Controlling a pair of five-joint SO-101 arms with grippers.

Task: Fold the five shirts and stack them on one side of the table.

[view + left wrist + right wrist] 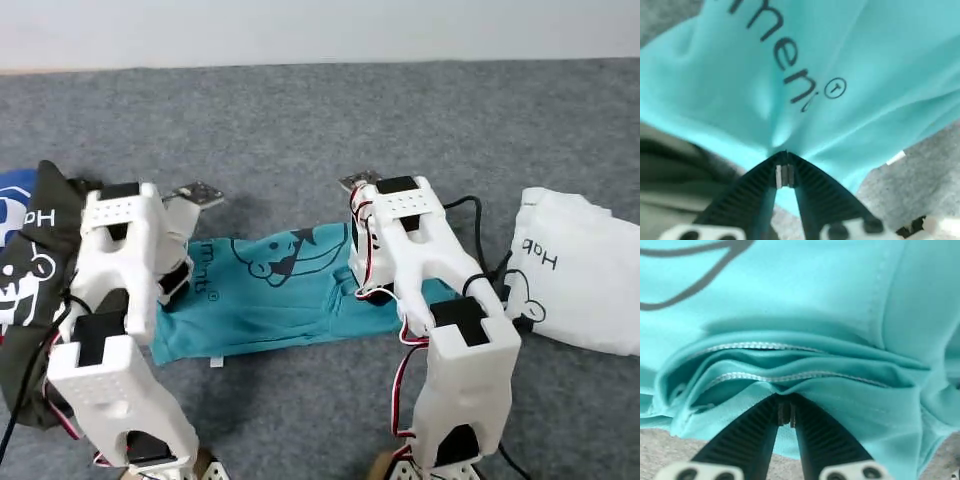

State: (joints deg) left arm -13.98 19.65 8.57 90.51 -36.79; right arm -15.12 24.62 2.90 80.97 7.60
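**Both tools clamped on the teal shirt, one toward each end**

My left tool (785,175) has its ribbed jaws closed on a pinch of the teal shirt (805,65), with cloth puckering out from the tips just below the dark lettering. My right tool (786,412) is closed in the same way on a bunched, stitched hem at the other end, where several layers lie folded over one another.

From above, the shirt lies flat on the grey desk (300,120) as a wide band. Its long axis runs across from one arm to the other, so each arm holds the end nearer to it. The cloth stretches away from both tools toward the middle between them. I judge that the coming fold depends on both ends being carried together, since neither arm could reach across.

Further out, a white shirt (580,280) lies crumpled well off to my right. A dark shirt (30,290) lies just beside my left arm, with a blue shirt (12,200) cut off by the frame's edge beyond it.

I cannot tell how many layers each pinch has caught. Sleeves and collar are hard to make out, and from above the arms' own bodies cover both grips.
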